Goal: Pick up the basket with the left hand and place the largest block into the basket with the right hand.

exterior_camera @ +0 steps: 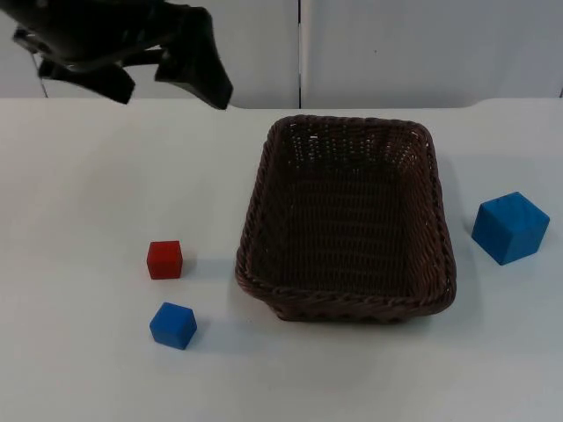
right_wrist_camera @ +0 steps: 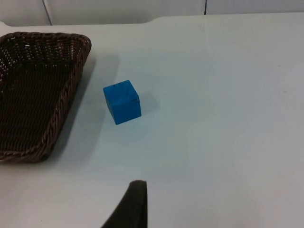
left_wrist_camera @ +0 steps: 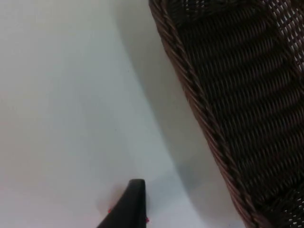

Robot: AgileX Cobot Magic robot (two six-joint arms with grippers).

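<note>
On the white surface (exterior_camera: 79,176) the basket (exterior_camera: 347,224) sits unlifted, nothing inside. Our left hand (exterior_camera: 145,75) hovers by the far edge, well apart from its rim; its fingers are open. We judge nothing done: the big blue block (exterior_camera: 510,228) waits beside the basket, with the right hand (right_wrist_camera: 133,204) back from it, grip unclear.

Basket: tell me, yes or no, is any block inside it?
No: in the top view the basket holds nothing, and all three blocks sit on the table.

Lab bench, white table (exterior_camera: 79,176), grey partition wall (exterior_camera: 422,48)
</note>
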